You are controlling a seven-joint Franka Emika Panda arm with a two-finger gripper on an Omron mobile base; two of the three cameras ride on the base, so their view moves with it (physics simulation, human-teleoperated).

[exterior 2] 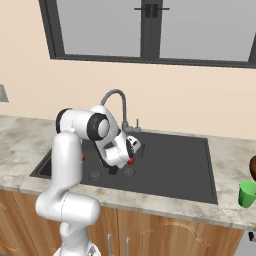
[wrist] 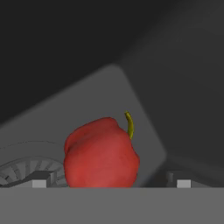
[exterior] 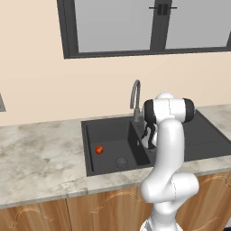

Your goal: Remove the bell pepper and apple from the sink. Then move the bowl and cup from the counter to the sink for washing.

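Two fruits to clear: only the first pick is under way; both are down in the dark sink (exterior: pixel 198 135), so the bowl and cup stage is, by my reading, a long way off.
Counter (exterior: pixel 40 158): pale marbled stone either side of the sink, with plenty of bare top to set fruit on.
Sink basins: the large basin holds the apple (exterior: pixel 99 149), lying near its left wall, well apart from the arm; the arm reaches down into the smaller basin beside the faucet (exterior 2: pixel 117 100).
Bowl (exterior 2: pixel 253 167): just a brown sliver at the right edge of the right base view, on the counter.
Cup (exterior 2: pixel 247 193): bright green, on the counter right of the sink, in front of the bowl.
Bell pepper (wrist: pixel 101 154): deep red and lumpy, stem pointing up and to the right in the hand view, beside a round drain on the basin floor.
Gripper (wrist: pixel 109 183): released, fingers spread wide with one tip on each side of the pepper; nothing held.
Doing it well: lower until the pads pass the widest bulge, keep the stem out of the jaws' path, then close gently.
Risk: the lumpy skin may roll or squirt sideways if squeezed off-centre, and the basin wall close by leaves little room.
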